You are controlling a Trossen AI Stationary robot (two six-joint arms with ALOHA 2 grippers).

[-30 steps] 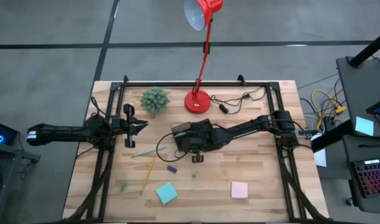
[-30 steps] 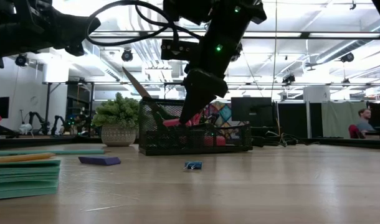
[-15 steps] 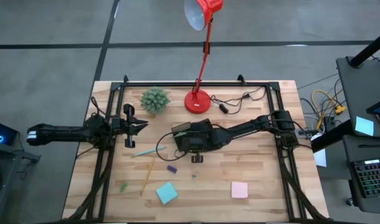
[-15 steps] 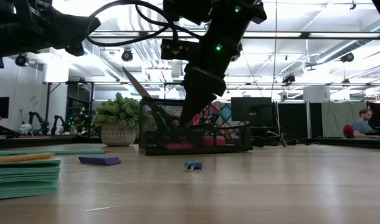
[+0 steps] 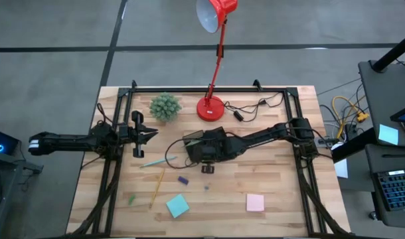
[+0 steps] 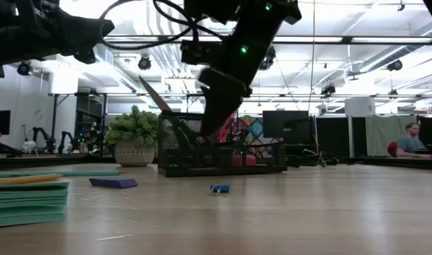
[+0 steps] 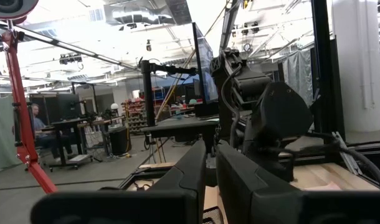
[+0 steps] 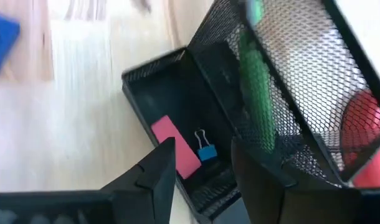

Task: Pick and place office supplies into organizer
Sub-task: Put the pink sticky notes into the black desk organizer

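Note:
The black mesh organizer [image 8: 177, 81] stands mid-table, mostly under my right gripper [image 5: 196, 153]. Its low tray holds a pink eraser [image 8: 177, 154] and a blue binder clip [image 8: 207, 153]. Green-handled scissors [image 8: 255, 93] stand in its taller back section, blade tip up [image 6: 154, 95]. My right gripper [image 8: 205, 171] hangs open just above the tray, touching nothing. My left gripper [image 5: 146, 133] is shut and holds nothing, raised at the table's left. On the wood lie a pale green pen [image 5: 153, 162], a yellow pencil [image 5: 157, 186], a purple eraser [image 5: 183, 180], a blue pad [image 5: 177, 206] and a pink pad [image 5: 255, 202].
A red desk lamp [image 5: 211, 106] and a spiky green plant [image 5: 165, 106] stand behind the organizer, with a cable [image 5: 245, 109] beside the lamp. A small blue item [image 6: 219, 188] lies in front of the organizer. People sit in the room beyond the table.
My right gripper has opened over the organizer and let go of the pink eraser, which has dropped from between its fingers into the low tray. The gripper has stayed at about the same height above the tray.

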